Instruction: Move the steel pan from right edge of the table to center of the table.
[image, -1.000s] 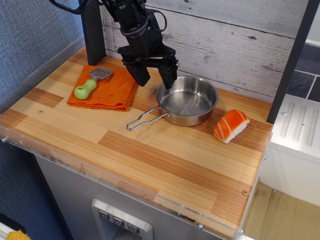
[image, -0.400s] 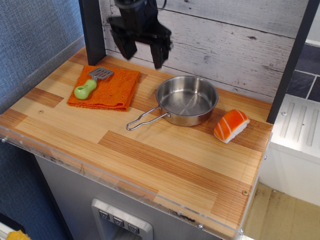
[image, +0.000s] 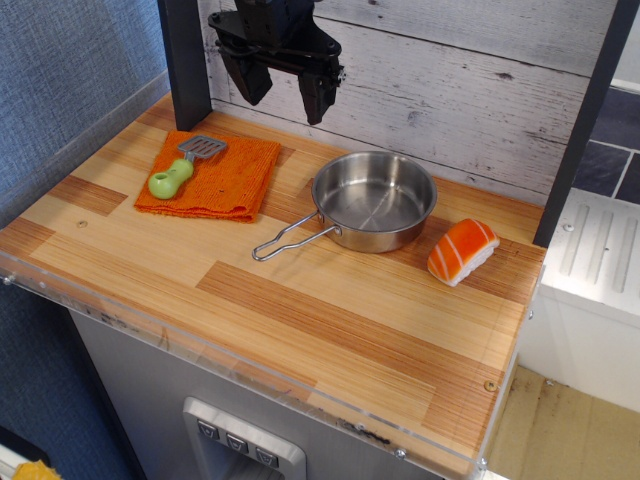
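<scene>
Hand (image: 283, 92): fingers apart, empty, hanging high at far side above bench (image: 300, 320).
Steel pan (image: 375, 200): mid-bench, wire handle pointing near-left.
Advice: looks placed; withdraw straight up, avoid rim.

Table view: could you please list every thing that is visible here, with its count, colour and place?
pan: one, shiny steel, back middle of the table, wire handle pointing front-left, empty
sushi: one, orange with white stripes on white, right of the pan, apart from it
cloth: one, orange, back left of the table
spatula: one, green handle with grey blade, lying on the cloth
table: one, light wood planks with darker brown strips, clear rim, grey base
wall: one, whitish grey boards, behind the table
claw: one, black, open, high above the table's back edge, up and left of the pan, holding nothing
</scene>
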